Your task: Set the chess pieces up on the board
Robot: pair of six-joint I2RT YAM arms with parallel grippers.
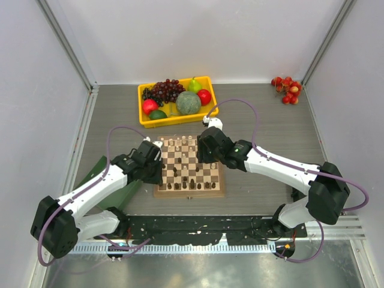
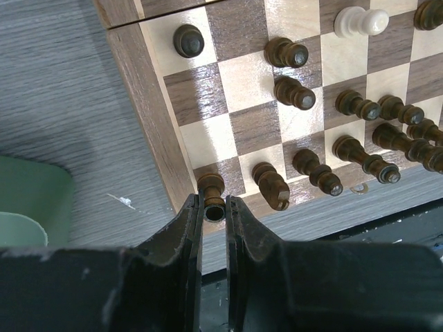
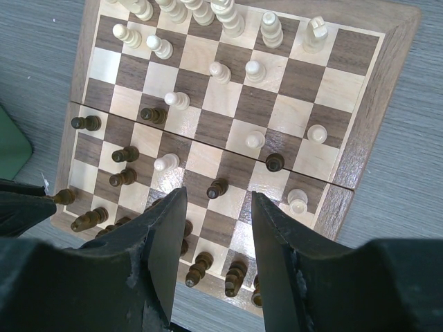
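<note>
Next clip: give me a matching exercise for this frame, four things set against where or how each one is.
Things:
1. left end effector
2. right end effector
3. yellow tray
4. red fruit cluster

States:
A. open over the board, holding nothing
B. lying loose at the far right corner of the table
C. shut on a dark chess piece on a corner square
D. beyond the board's far edge, holding fruit

Pairs: 1-C, 2-A, 3-D, 4-B
</note>
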